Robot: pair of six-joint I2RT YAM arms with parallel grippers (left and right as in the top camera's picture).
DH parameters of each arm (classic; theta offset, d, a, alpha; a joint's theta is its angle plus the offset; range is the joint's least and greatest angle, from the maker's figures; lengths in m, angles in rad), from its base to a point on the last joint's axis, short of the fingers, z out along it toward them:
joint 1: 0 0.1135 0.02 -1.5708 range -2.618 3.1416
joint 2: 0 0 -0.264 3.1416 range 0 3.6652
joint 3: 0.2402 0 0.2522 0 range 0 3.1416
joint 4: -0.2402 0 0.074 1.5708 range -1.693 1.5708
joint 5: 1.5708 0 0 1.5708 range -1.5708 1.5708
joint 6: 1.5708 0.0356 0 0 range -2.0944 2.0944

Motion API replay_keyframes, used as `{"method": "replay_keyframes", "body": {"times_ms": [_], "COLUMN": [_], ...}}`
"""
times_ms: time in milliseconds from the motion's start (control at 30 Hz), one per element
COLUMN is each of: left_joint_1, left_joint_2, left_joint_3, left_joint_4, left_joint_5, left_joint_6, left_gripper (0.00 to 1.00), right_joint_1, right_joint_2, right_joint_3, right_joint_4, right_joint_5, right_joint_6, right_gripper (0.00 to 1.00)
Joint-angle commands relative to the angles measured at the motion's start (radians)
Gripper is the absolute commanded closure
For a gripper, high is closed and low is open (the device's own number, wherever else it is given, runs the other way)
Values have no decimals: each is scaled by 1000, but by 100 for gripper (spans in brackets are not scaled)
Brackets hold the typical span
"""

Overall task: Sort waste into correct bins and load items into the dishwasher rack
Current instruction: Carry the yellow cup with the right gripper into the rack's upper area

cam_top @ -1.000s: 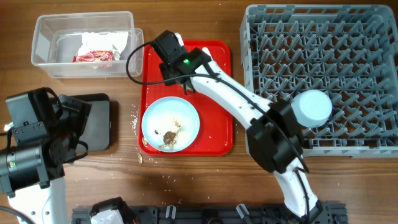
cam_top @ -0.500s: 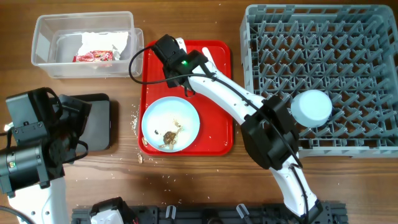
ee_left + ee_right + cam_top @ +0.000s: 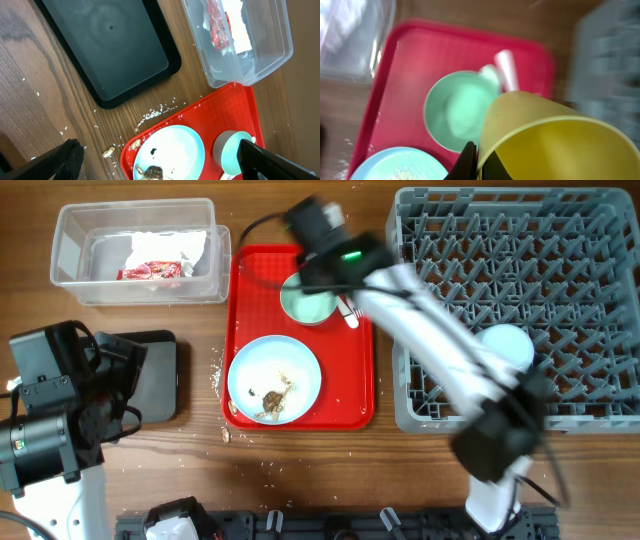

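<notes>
From overhead, the right arm shows only as a blur across the far side of the red serving tray, and its end effector is blurred too. Under it sit the mint-green round bowl and the white plastic fork. The light blue round plate with brown scraps lies nearer, and the large grey plastic dishwasher rack stands directly right. At the left wrist, the left end effector hangs released and wide above the bench, near the shallow black tray and the clear plastic tub, well apart from the rack. At the right wrist, the right end effector is clenched on the rim of the yellow-green cup. The cup's mouth tips toward the lens and the rack lies to its right, so this arm looks best placed to carry it there.
</notes>
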Motion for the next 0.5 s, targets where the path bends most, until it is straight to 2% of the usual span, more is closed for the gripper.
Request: {"method": "replay_keyframes", "body": {"times_ms": [0, 67, 100, 233, 367, 467], "left_joint_1": [4, 4, 4, 4, 4, 4], "left_joint_2": [0, 0, 0, 0, 0, 0], "left_joint_3": [-1, -1, -1, -1, -1, -1], "left_joint_4": [3, 3, 3, 3, 3, 3], "left_joint_5": [-14, -14, -14, -14, -14, -14], "left_joint_6": [12, 12, 12, 12, 12, 12], "left_gripper": [0, 0, 0, 0, 0, 0], "right_joint_1": [-176, -321, -411, -734, -913, -998], "right_joint_2": [-187, -242, -257, -249, -241, -234], "right_joint_3": [11, 11, 11, -47, -189, -322], "right_joint_4": [-98, -156, -180, -220, -160, -45], "right_joint_5": [8, -53, -150, -698, -1067, -1275], "right_joint_6": [11, -1, -53, -349, -520, -563], "right_gripper": [96, 96, 96, 96, 96, 96]}}
